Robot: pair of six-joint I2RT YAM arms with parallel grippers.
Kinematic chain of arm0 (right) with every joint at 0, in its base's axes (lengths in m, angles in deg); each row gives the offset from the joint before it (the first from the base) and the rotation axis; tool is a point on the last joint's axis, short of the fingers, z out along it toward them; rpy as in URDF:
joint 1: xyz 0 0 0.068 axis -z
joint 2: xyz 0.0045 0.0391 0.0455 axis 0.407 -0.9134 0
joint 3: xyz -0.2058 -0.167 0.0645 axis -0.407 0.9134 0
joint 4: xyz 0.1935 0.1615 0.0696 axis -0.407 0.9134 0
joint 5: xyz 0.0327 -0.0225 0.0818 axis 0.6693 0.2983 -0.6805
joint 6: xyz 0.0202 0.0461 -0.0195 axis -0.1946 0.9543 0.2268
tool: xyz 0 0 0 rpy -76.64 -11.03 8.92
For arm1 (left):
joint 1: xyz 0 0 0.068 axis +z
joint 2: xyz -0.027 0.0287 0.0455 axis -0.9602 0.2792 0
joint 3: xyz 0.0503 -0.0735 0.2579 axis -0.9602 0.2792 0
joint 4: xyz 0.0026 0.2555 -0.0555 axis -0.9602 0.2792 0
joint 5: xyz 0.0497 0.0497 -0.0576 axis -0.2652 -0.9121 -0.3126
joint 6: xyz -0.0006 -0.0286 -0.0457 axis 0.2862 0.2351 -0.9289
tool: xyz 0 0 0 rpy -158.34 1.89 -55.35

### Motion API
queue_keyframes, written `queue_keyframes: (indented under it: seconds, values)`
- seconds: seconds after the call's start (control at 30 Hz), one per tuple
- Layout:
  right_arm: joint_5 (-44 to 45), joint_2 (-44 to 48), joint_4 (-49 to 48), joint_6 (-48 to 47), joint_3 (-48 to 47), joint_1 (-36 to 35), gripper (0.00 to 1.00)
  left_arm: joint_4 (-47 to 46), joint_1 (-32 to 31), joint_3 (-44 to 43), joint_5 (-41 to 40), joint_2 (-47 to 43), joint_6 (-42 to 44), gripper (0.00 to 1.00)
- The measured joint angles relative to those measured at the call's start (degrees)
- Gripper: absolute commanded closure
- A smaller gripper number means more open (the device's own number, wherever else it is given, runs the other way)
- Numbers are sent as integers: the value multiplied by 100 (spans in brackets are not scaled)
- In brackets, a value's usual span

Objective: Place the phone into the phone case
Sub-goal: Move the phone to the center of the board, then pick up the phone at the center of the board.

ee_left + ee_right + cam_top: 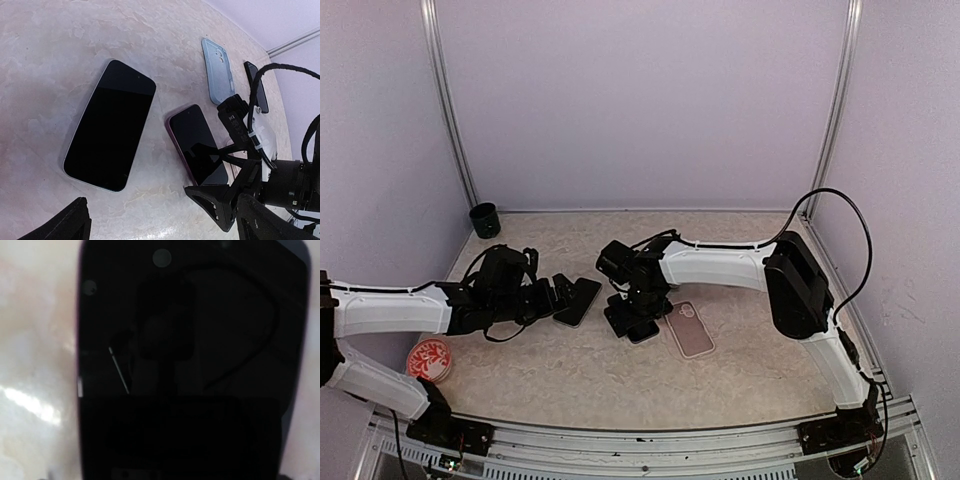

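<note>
Right gripper (632, 318) is right down over the pink-edged phone (200, 147), with the phone case (690, 328) flat just beside it. I'd pinch the long edges and seat one end first. Its jaws are wide open; whether they're closing I can't tell: the wrist view is all screen. Left gripper (558, 293) is spread wide and empty, near the bigger phone (110, 125).

No readable text, no labels, no numbers
</note>
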Motion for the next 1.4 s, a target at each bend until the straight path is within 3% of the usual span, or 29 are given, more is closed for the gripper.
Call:
queue_keyframes:
  seconds: [0.2,0.5,0.77,1.13,1.4]
  values:
    - [35,0,168,-9,-2,0,15,-4,31,61,0,-7,-4,1]
    - [-72,125,181,-212,212,7,47,-7,59,70,17,-7,-7,1]
    - [-52,302,214,-505,470,-2,47,-7,68,70,39,-7,-4,1]
    - [219,1480,-697,-1246,2398,-142,46,-103,68,70,459,232,103,1]
    - [286,1884,-1464,-1574,3097,-173,46,-291,68,70,920,651,114,1]
